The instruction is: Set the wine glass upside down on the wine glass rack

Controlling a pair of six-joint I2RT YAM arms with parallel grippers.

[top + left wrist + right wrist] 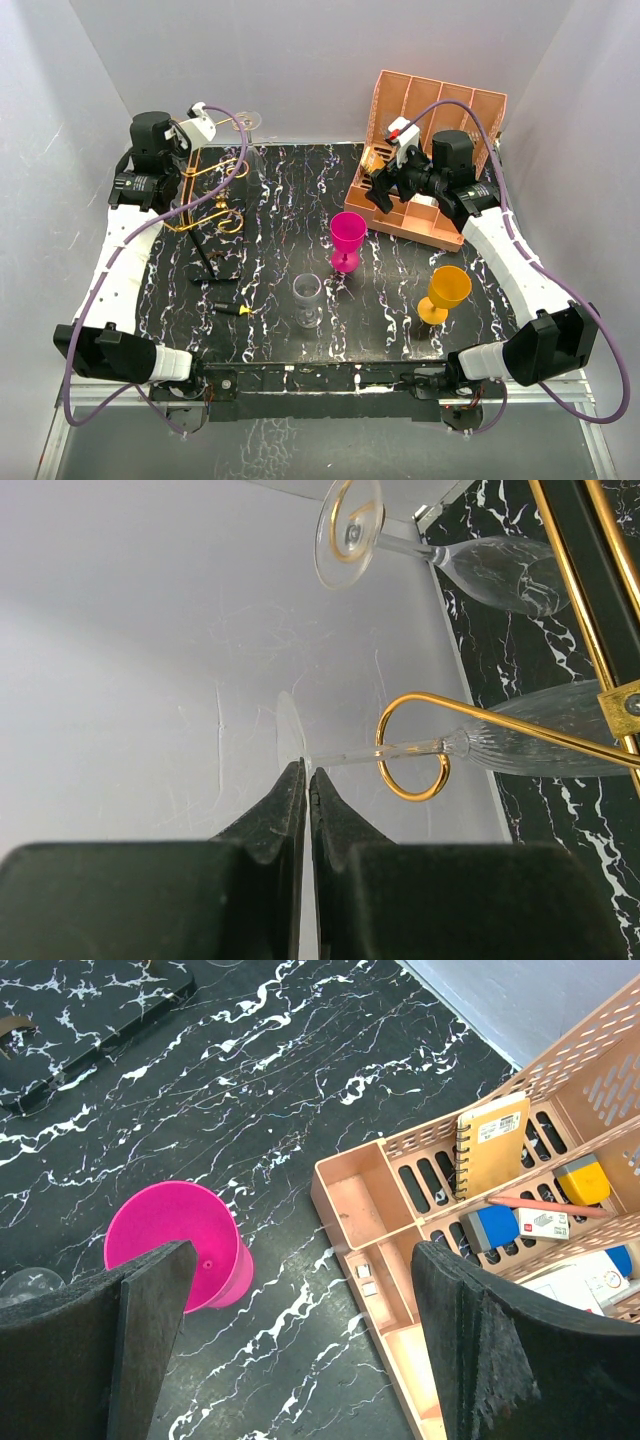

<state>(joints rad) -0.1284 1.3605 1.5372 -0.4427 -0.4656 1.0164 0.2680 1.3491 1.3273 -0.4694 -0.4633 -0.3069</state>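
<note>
The gold wire rack [213, 188] stands at the back left, above the black marbled table. In the left wrist view my left gripper [306, 768] is shut on the thin foot of a clear wine glass [540, 742]. The glass is upside down, and its stem passes through a curled scroll arm [412, 748] of the rack. A second clear glass [498, 572] hangs on the rack beyond it. My left gripper [203, 122] is at the rack's top. My right gripper [385, 192] is open and empty, above the table beside the organiser, as the right wrist view [300, 1330] also shows.
A salmon-pink organiser [432, 120] holding stationery stands back right; its front trays show in the right wrist view [400, 1250]. A pink goblet [347, 240], a clear glass [308, 300] and an orange goblet [445, 293] stand on the table. White walls enclose the back and sides.
</note>
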